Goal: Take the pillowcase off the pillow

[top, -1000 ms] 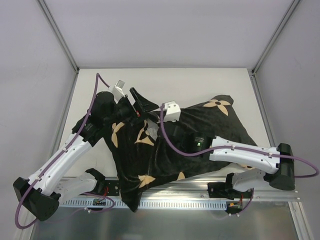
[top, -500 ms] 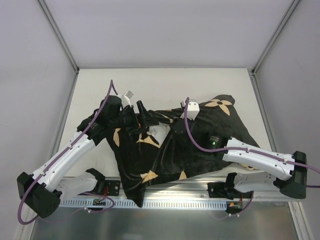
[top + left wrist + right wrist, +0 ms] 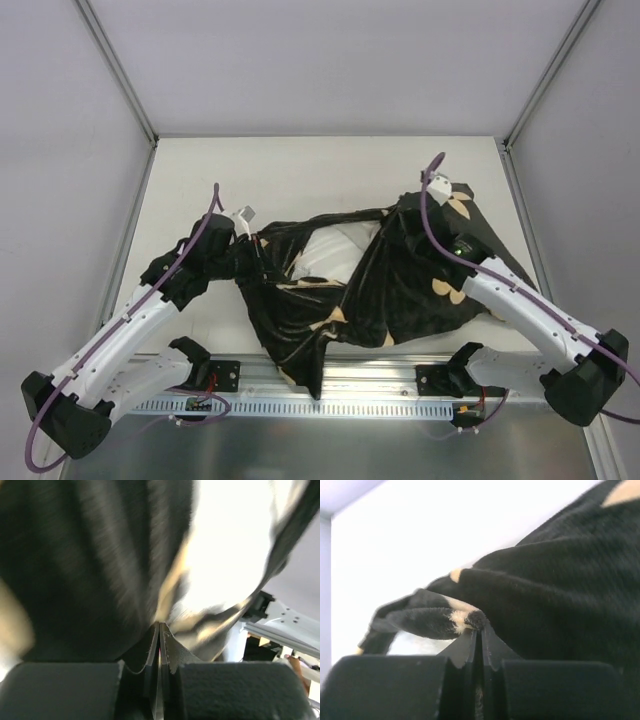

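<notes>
The black pillowcase [image 3: 400, 290] with tan motifs lies crumpled across the table's middle. Its mouth is stretched wide, and the white pillow [image 3: 330, 250] shows inside. My left gripper [image 3: 255, 250] is at the mouth's left end, shut on the pillowcase rim. The left wrist view shows the jaws [image 3: 159, 626] pressed together on blurred dark cloth [image 3: 75, 580], with the bright pillow [image 3: 225, 555] beyond. My right gripper [image 3: 403, 205] is at the far right end of the mouth. It [image 3: 476, 626] is shut on a fold of pillowcase [image 3: 560, 590] with a cream patch.
The pale table [image 3: 300, 170] is boxed in by grey walls with slanted metal posts at the back corners. A metal rail [image 3: 330, 395] with both arm bases runs along the near edge. A tail of the pillowcase hangs over that rail.
My left gripper has closed on the pillowcase's left rim. My right gripper has pulled its fold back and to the right. The mouth has stretched wide and the white pillow now shows.
</notes>
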Robot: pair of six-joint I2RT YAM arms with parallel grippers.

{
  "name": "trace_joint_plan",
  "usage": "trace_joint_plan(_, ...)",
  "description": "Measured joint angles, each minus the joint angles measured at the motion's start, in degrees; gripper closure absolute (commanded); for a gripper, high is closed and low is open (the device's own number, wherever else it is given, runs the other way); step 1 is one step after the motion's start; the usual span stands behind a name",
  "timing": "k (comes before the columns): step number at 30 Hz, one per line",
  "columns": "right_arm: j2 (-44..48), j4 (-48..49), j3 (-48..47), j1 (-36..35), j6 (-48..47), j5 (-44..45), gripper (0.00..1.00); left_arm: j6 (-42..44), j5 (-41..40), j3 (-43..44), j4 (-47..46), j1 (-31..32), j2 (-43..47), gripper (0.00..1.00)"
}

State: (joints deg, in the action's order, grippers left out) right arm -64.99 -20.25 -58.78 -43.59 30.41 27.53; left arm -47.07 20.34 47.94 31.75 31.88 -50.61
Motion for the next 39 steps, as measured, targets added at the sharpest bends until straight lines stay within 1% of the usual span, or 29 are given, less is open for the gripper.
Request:
trace_joint_plan(4, 5.9, -0.6, 0.5, 8.2, 0.9, -0.8, 0.99, 0.2, -1.3, -2.1, 4.7, -0.9, 1.5, 1.0)
trace_joint_plan(6, 9.2, -0.7, 0.5, 10.4, 0.9, -0.2, 0.99, 0.2, -1.9, -3.4, 7.3, -1.4, 1.7, 1.0)
trace_joint_plan(11, 14.9, -1.1, 1.4, 11.6, 0.9, 0.0, 0.99, -0.1, -3.0, -3.3, 10.5, -2.8, 2.4, 1.0)
trace_joint_plan(12, 15.2, -1.0, 2.3, 11.6, 0.9, -0.3, 0.99, -0.1, -3.1, -2.4, 11.0, -2.7, 1.8, 0.92)
trace_joint_plan(13, 15.2, -1.0, 3.3, 11.6, 1.0, -0.6, 0.99, -0.2, -3.1, -1.0, 11.8, -2.5, 0.9, 0.74)
trace_joint_plan(14, 15.1, -0.9, 4.4, 11.5, 1.1, -1.0, 0.99, 0.0, -3.6, 1.4, 12.6, -1.8, -0.7, 0.48)
trace_joint_plan(15, 14.7, -1.0, 5.5, 11.4, 1.2, -1.2, 0.99, -0.3, -5.2, 4.5, 12.8, -0.3, -2.8, 0.16)
trace_joint_plan(16, 14.2, -1.0, 6.4, 11.3, 1.4, -1.4, 0.99, -0.3, -6.4, 8.2, 13.0, 1.4, -4.9, 0.09)
trace_joint_plan(18, 13.4, -1.1, 7.7, 11.0, 1.7, -1.8, 0.99, -1.1, -9.0, 16.2, 13.1, 5.9, -9.6, 0.02)
trace_joint_plan(21, 12.5, -1.0, 8.0, 10.4, 1.7, -2.2, 0.99, -1.4, -10.7, 29.6, 11.9, 10.7, -18.6, 0.01)
trace_joint_plan(23, 12.5, -1.0, 8.0, 10.2, 1.7, -2.3, 0.99, -1.4, -11.8, 36.5, 10.6, 11.6, -25.0, 0.01)
trace_joint_plan(26, 12.6, -1.0, 8.0, 10.0, 1.7, -2.3, 0.99, -1.5, -12.1, 43.6, 10.3, 11.7, -34.4, 0.01)
trace_joint_plan(29, 12.7, -1.0, 8.0, 10.0, 1.7, -2.3, 0.99, -1.5, -12.4, 49.4, 10.4, 12.1, -44.1, 0.01)
trace_joint_plan(32, 12.7, -1.0, 8.0, 10.0, 1.7, -2.5, 0.99, -1.4, -13.1, 54.5, 11.8, 13.6, -50.9, 0.01)
trace_joint_plan(35, 12.7, -1.0, 8.0, 9.9, 1.7, -2.9, 0.99, -1.3, -13.2, 59.2, 12.9, 14.9, -56.0, 0.01)
trace_joint_plan(39, 12.7, -1.0, 8.0, 9.8, 1.7, -3.0, 0.99, -0.6, -13.2, 62.7, 13.6, 16.7, -58.9, 0.01)
